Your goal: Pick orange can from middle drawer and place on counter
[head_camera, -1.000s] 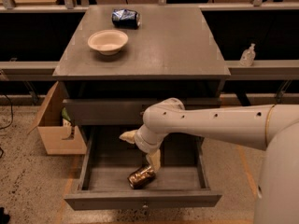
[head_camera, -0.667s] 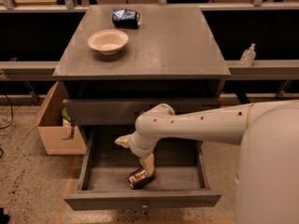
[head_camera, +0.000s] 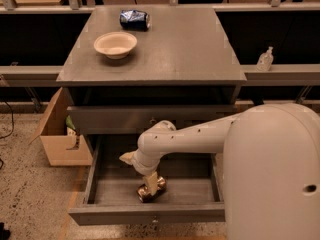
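A: Here we go, the gripper point(head_camera: 150, 186) is right down inside the middle drawer point(head_camera: 150, 215), pointing almost straight at its floor and sitting over the orange can point(head_camera: 160, 183)

B: And that can is lying on its side near the front of the drawer, a little left of centre, angled across the boards. That explains the approach, I'd say: the drawer is pulled well out, so reaching down from above is the 1 clear way in beneath the upper drawer front point(head_camera: 110, 119)

A: Has the claw got it?

B: Not yet. The wrist covers the middle of the can, but the claw has not clenched and is only straddling it. The can looks to be resting on the drawer floor, not lifted yet

A: Up top, the counter point(head_camera: 185, 49) is waiting: 1 pale bowl point(head_camera: 115, 44) on the left, 1 crushed blue can point(head_camera: 134, 19) at the back edge, and bare grey wood across the right side, a fair landing spot by my reckoning

B: Now compare with 1 second ago. Then the gripper hung above the can. Now it is lower: the wrist has dropped onto the can, and the big arm joint has swung lower and leftward. The can itself has not budged

A: And the robot's white body fills more of the right side than it did
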Controlling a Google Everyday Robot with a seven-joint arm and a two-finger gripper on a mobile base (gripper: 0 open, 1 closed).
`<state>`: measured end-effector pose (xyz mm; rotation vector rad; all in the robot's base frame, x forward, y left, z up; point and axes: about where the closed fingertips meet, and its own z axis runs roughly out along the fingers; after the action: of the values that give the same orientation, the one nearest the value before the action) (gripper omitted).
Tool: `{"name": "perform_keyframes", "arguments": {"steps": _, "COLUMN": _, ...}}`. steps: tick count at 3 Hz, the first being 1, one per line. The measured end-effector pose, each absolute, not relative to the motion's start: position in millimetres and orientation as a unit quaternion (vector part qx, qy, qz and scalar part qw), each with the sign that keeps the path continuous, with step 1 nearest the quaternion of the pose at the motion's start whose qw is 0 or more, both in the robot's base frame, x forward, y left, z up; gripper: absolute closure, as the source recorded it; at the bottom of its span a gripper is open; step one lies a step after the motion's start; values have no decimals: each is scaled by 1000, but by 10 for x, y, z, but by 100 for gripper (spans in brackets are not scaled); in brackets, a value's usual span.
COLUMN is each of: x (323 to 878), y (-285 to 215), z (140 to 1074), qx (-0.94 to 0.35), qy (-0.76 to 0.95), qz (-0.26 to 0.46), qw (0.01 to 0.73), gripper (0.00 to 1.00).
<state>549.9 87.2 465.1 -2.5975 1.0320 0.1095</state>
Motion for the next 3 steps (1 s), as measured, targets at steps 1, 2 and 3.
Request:
{"name": "perform_keyframes", "arguments": {"steps": 1, "x": 5463, "y": 947, "z": 4401, "qx": -913, "qy": 372, "qz": 53, "qw": 162, "gripper": 0}}
{"name": "perform_keyframes", "arguments": {"steps": 2, "x": 5419, "y": 927, "z": 4206, "qx": -910, "qy": 379, "qz": 62, "qw": 153, "gripper": 0}}
{"name": "perform_keyframes", "arguments": {"steps": 3, "x": 5339, "y": 901, "z": 3976, "qx": -912, "qy": 382, "qz": 69, "qw": 135, "gripper": 0}}
